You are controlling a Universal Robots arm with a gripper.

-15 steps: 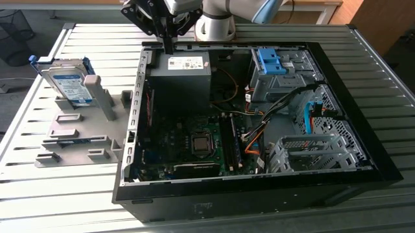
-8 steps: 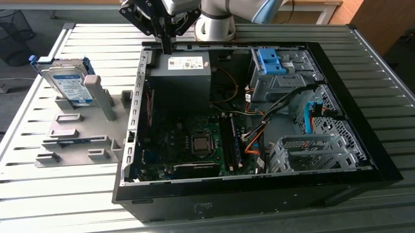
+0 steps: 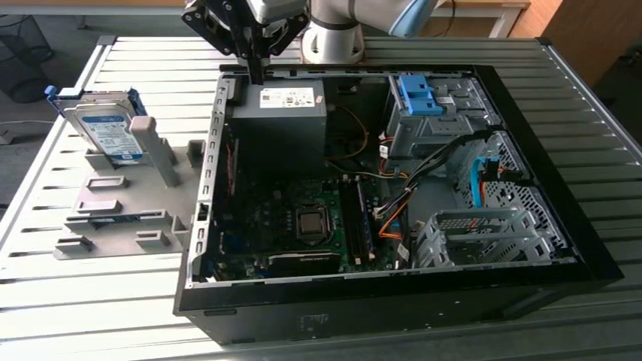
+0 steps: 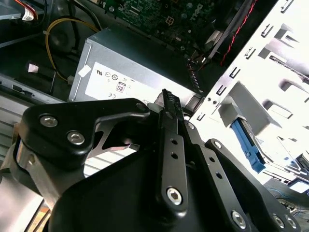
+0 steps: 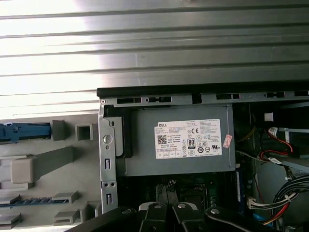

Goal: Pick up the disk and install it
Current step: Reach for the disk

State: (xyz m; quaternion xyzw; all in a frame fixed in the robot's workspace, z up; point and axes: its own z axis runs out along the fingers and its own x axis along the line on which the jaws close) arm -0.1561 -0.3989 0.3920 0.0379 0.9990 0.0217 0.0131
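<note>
My black gripper [image 3: 257, 71] hangs with its fingers [image 4: 170, 145] pressed together and empty, just over the grey power-supply box [image 3: 286, 113] with its white sticker. Past the open computer case's metal wall [image 3: 213, 150], toward the exterior view's left, the silver blue-framed disk [image 3: 108, 129] stands upright in a grey holder [image 3: 120, 214] on the slatted worktop [image 3: 60, 301].

Robotics workshop, slatted metal bench [image 3: 101, 308], opened computer case [image 3: 401, 310], grey parts fixture [image 3: 113, 226]
</note>
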